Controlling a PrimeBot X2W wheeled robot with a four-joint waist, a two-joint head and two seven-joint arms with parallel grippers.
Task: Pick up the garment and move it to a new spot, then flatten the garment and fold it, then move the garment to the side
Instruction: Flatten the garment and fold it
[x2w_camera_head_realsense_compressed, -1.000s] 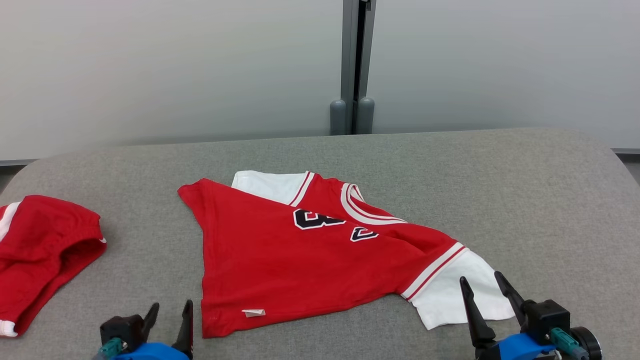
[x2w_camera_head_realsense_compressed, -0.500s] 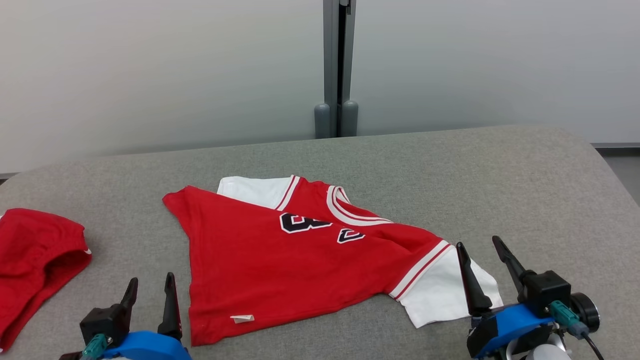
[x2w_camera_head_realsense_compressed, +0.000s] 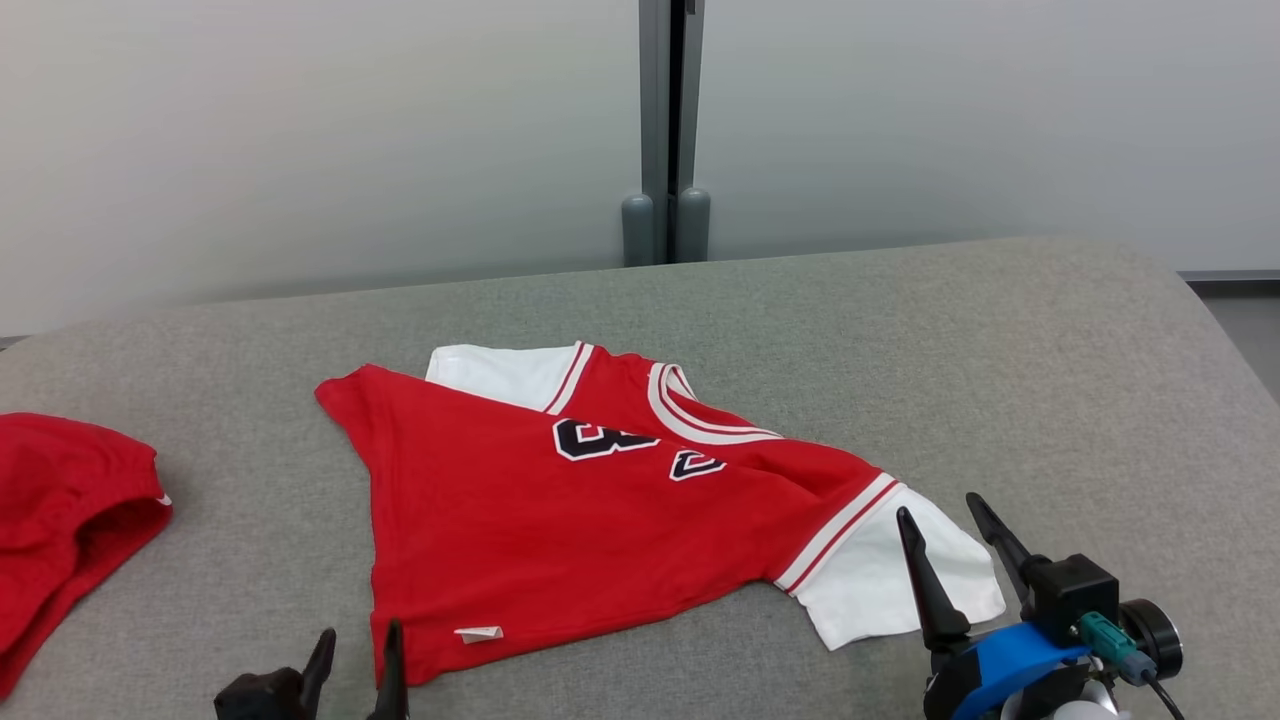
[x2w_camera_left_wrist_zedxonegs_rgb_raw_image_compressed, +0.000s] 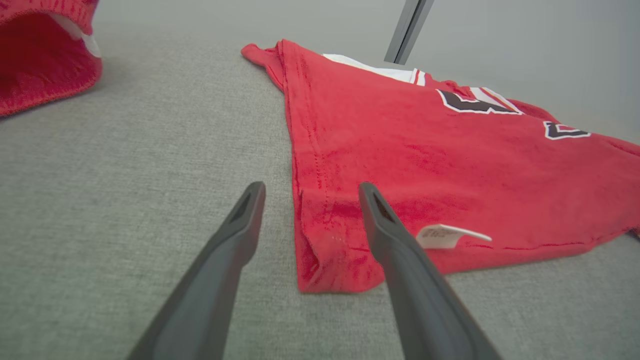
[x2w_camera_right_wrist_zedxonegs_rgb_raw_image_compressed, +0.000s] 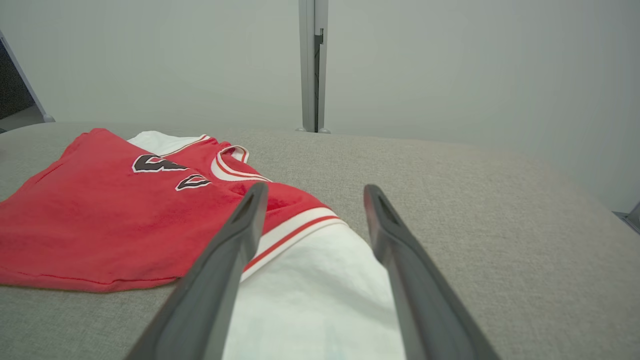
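Observation:
The garment (x2w_camera_head_realsense_compressed: 560, 520) is a red jersey with white sleeves and dark numbers, lying partly folded on the grey table (x2w_camera_head_realsense_compressed: 1000, 360). Its hem corner with a small white tag (x2w_camera_left_wrist_zedxonegs_rgb_raw_image_compressed: 445, 235) sits just beyond my left gripper (x2w_camera_left_wrist_zedxonegs_rgb_raw_image_compressed: 310, 187), which is open and empty; in the head view the left gripper (x2w_camera_head_realsense_compressed: 360, 640) stands at the bottom edge. My right gripper (x2w_camera_head_realsense_compressed: 935, 505) is open above the white sleeve (x2w_camera_head_realsense_compressed: 880, 580). In the right wrist view the sleeve (x2w_camera_right_wrist_zedxonegs_rgb_raw_image_compressed: 310, 295) lies under and between the open fingers of the right gripper (x2w_camera_right_wrist_zedxonegs_rgb_raw_image_compressed: 315, 190); the jersey (x2w_camera_right_wrist_zedxonegs_rgb_raw_image_compressed: 110, 220) spreads to the left.
A second red garment (x2w_camera_head_realsense_compressed: 60, 510) lies bunched at the table's left edge, also in the left wrist view as a red garment (x2w_camera_left_wrist_zedxonegs_rgb_raw_image_compressed: 40, 55) at upper left. A grey wall with a vertical post (x2w_camera_head_realsense_compressed: 665, 130) stands behind. Bare table stretches to the right.
The camera has shifted, so the whole scene sits further left. The left gripper has dropped lower in view; the right gripper stays over the white sleeve. Both stay open.

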